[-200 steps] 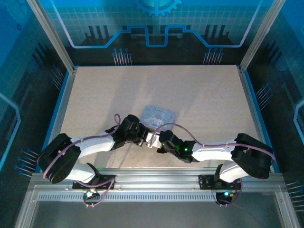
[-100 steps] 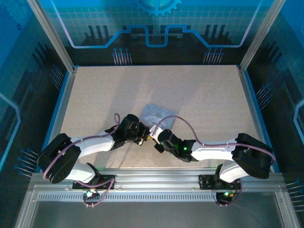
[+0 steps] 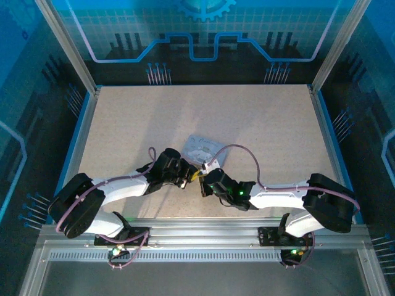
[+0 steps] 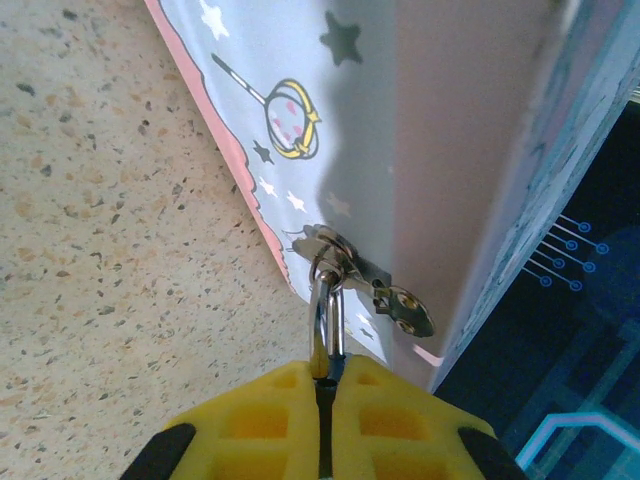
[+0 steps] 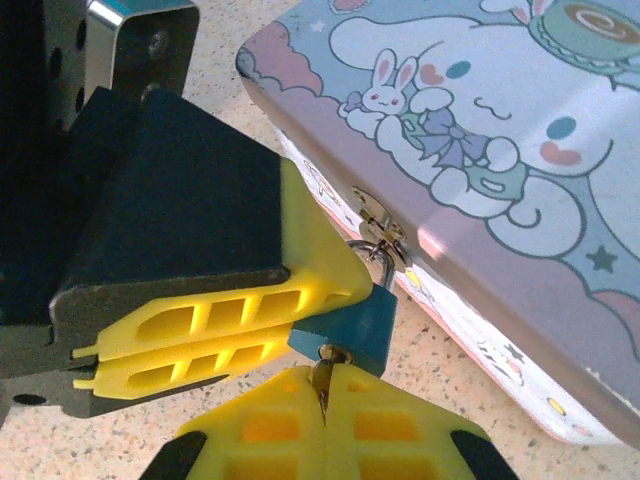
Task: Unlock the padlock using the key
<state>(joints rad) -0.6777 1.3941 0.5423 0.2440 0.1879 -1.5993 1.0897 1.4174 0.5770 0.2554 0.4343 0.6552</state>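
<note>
Speckled tabletop point(image 4: 120, 250), left hand point(image 4: 322, 378) clamped on padlock point(image 5: 352, 322)

This is a robotics lab cell, built as an enclosed test booth. A speckled tabletop point(image 3: 259, 123) is boxed in by aluminium frame posts point(image 3: 65, 43) and blue wall panels point(image 3: 278, 31) printed with circuit traces, with a gear emblem point(image 3: 203, 7) at 12 o'clock. At 6 o'clock a slotted aluminium rail point(image 3: 203, 239) carries two bolted arm bases point(image 3: 126, 235).

Bright overhead light; the padlock point(image 5: 345, 325) sits in soft shadow.
</note>
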